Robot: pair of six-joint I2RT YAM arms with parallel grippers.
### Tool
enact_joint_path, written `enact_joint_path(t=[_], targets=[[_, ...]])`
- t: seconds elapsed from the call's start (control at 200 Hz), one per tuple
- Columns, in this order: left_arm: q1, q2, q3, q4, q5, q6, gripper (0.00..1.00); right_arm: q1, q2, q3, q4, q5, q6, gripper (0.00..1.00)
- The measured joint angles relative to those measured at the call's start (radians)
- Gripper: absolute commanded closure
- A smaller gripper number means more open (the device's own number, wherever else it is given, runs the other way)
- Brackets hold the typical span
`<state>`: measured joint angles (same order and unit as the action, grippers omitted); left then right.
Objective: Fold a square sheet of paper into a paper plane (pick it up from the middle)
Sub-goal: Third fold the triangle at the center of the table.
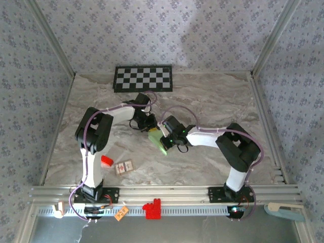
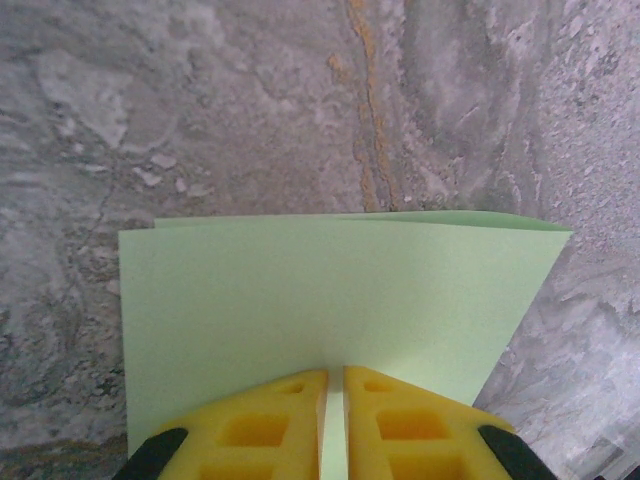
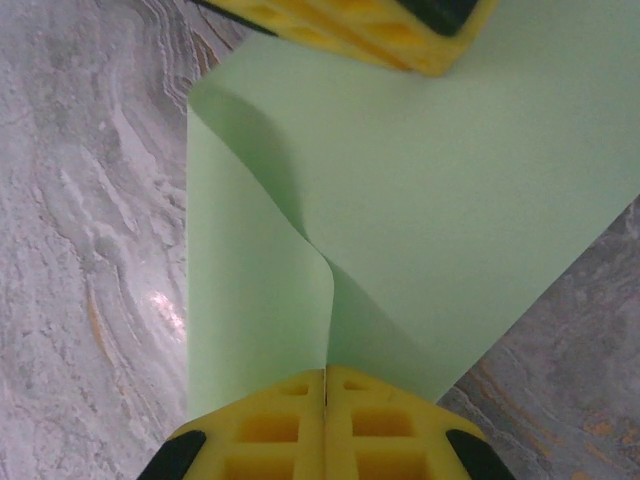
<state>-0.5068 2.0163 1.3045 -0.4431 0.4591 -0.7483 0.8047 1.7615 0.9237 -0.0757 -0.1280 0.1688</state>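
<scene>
The square sheet of paper point(image 1: 159, 143), pale green, lies on the middle of the table between both grippers. In the left wrist view the sheet point(image 2: 330, 290) lies doubled over in two layers, and my left gripper point(image 2: 335, 372) rests on top of it. In the right wrist view the sheet point(image 3: 450, 180) curls into a soft bend, and my right gripper point(image 3: 325, 370) is shut on that bend. The left gripper's yellow fingers point(image 3: 380, 25) rest on the far part there. From above, the left gripper point(image 1: 150, 126) and right gripper point(image 1: 163, 137) stand close together. A paper plane is out of view.
A black-and-white checkerboard panel point(image 1: 143, 78) lies at the back of the table. A small red block point(image 1: 106, 161) and a small card point(image 1: 124, 167) lie near the left arm's base. A red object point(image 1: 152, 209) sits on the front rail. Patterned walls enclose three sides.
</scene>
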Motion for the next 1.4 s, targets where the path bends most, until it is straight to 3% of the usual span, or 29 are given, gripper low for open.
enact_joint_path(t=[0.46, 0.85, 1.399], targets=[[0.001, 0.0, 0.0, 0.001, 0.0, -0.004, 0.87, 0.0, 0.009, 0.012, -0.011, 0.0, 0.001, 0.99], [0.053, -0.04, -0.006, 0.035, 0.023, -0.04, 0.81, 0.0, 0.009, 0.012, -0.01, 0.0, 0.001, 0.99], [0.059, -0.006, -0.01, 0.024, 0.014, -0.036, 0.87, 0.0, 0.0, 0.016, -0.042, -0.036, 0.019, 0.99]])
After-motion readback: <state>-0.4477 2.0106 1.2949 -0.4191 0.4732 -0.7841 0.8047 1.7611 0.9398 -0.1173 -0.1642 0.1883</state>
